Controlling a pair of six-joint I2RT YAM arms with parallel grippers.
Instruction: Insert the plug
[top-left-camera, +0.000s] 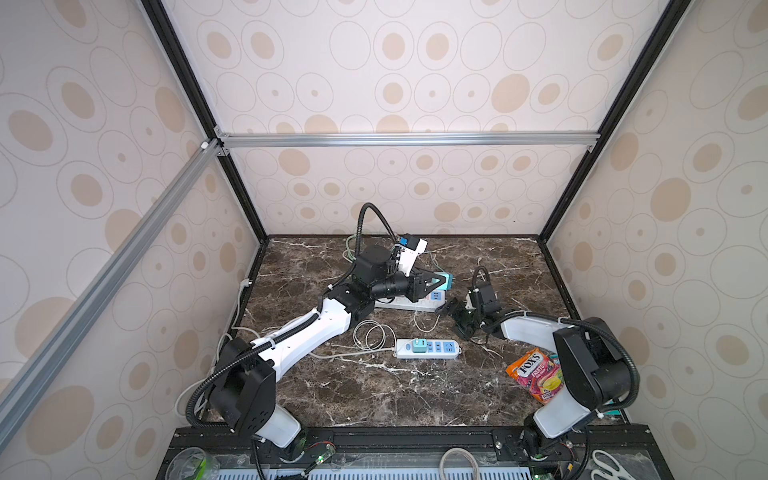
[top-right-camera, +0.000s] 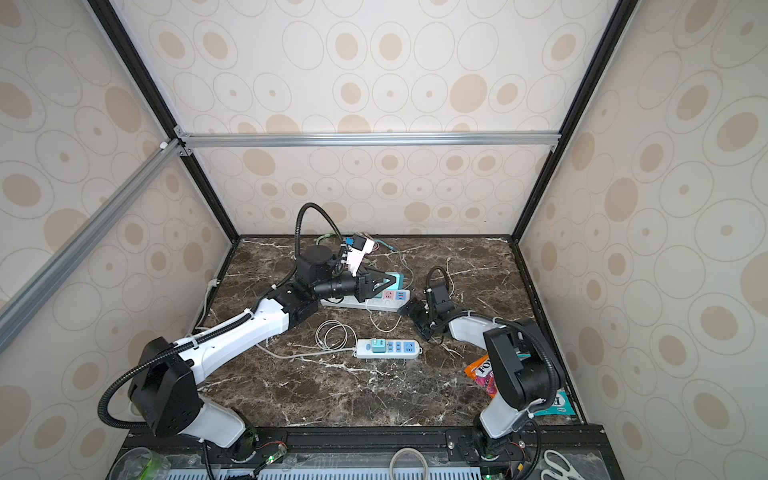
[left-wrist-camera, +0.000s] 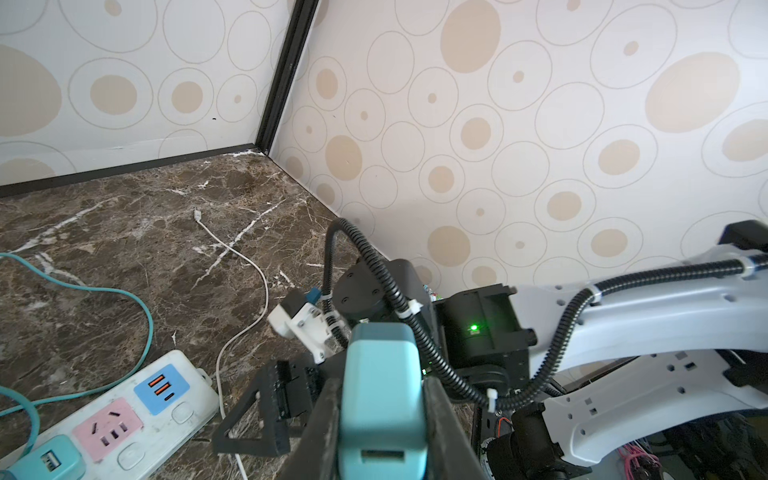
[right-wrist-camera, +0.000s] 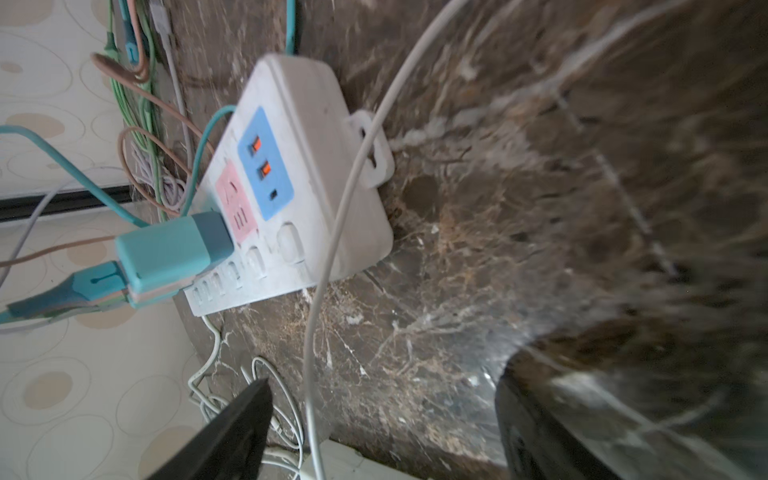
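My left gripper (left-wrist-camera: 383, 419) is shut on a teal plug (left-wrist-camera: 380, 374), a boxy charger with a USB slot in its near face. In both top views that plug (top-left-camera: 444, 281) (top-right-camera: 395, 279) hangs just above the right end of a white power strip (top-left-camera: 409, 304) (top-right-camera: 365, 303) with a pink socket (left-wrist-camera: 109, 428) and a blue USB panel (left-wrist-camera: 161, 388). My right gripper (top-left-camera: 451, 316) (right-wrist-camera: 382, 436) stands open, low over the table to the right of the strip. A thin white cable (right-wrist-camera: 328, 266) runs between its fingers, and they hold nothing.
Another teal charger (right-wrist-camera: 174, 249) with a teal cord sits in the strip beside the pink socket. A second strip (top-left-camera: 428, 349) lies nearer the front. Loose cables (top-left-camera: 353, 245) bunch at the back wall. A candy packet (top-left-camera: 536, 374) lies by the right arm.
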